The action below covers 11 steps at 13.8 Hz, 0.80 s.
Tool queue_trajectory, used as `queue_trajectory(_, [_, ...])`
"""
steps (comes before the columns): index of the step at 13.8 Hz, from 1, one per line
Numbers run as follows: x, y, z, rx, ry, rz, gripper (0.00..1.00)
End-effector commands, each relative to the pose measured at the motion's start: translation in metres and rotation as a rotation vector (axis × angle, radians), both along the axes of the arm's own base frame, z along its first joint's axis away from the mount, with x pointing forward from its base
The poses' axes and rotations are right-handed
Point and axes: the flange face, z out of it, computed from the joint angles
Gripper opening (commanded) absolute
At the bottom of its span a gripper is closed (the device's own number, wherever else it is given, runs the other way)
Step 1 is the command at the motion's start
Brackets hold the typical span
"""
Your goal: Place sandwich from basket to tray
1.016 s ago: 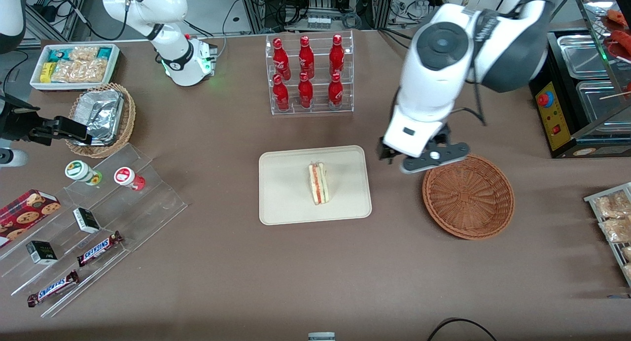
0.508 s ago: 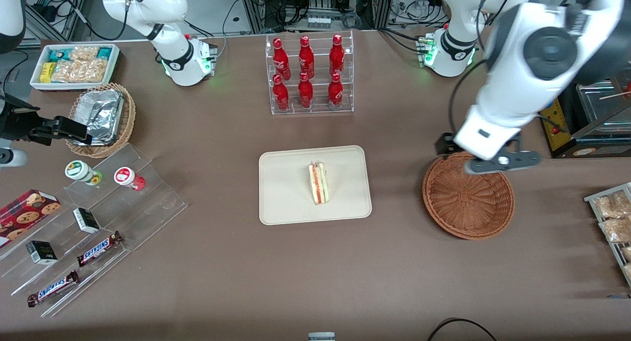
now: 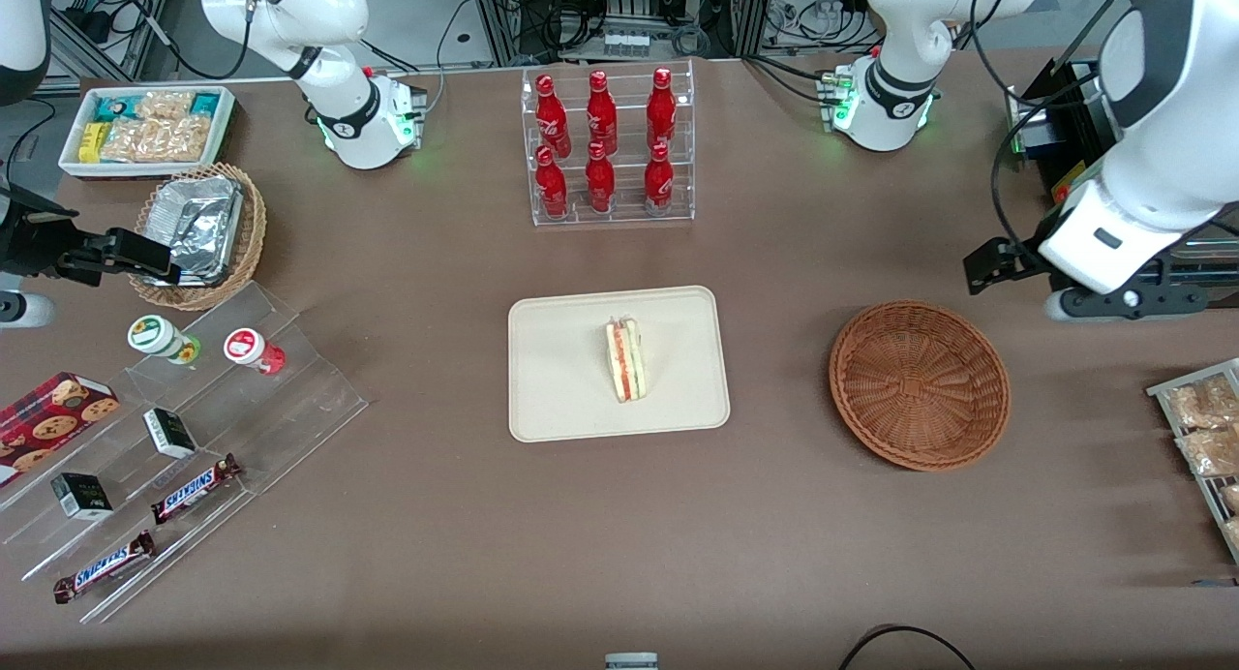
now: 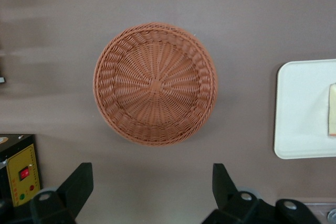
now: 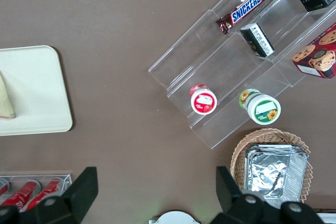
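A triangular sandwich (image 3: 625, 360) of pale bread with red and green filling lies on the cream, round-cornered tray (image 3: 552, 399), near the tray's middle; the handover from basket to tray looks complete. The round reddish-brown wicker basket (image 3: 919, 384), woven in rings about a central hub, sits empty on the brown table (image 3: 619, 534), beside the tray toward the working arm's end. The gripper (image 4: 149, 184) hangs high above the table, off the basket toward the working arm's end, its black fingers (image 4: 77, 182) spread wide with nothing between them. Judging by this, the step in hand is clearing away from the finished placement; the next move calls only for parking the arm away from the tray, with no further grasp. A clear rack of red cola bottles (image 3: 605, 147) stands farther from the front camera than the tray.
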Motion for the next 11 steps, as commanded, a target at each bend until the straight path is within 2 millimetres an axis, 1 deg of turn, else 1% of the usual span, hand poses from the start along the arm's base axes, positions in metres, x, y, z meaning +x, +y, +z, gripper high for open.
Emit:
queue_trajectory(1, [-0.029,0.003,0.004,-0.014,-0.006,-0.010,1.00])
queue_trajectory(2, [-0.034,0.003,0.004,-0.013,-0.014,-0.010,1.00])
queue_trajectory(3, [-0.033,0.003,0.005,-0.014,-0.017,-0.008,1.00])
queue_trajectory(4, [-0.030,0.001,0.011,-0.016,-0.029,-0.011,1.00])
queue_trajectory(5, [-0.022,0.000,0.014,-0.017,-0.035,-0.011,1.00])
queue_trajectory(7, [-0.010,0.000,0.027,-0.016,-0.060,-0.017,1.00])
queue_trajectory(11, [0.010,0.001,0.028,-0.005,-0.067,-0.011,1.00])
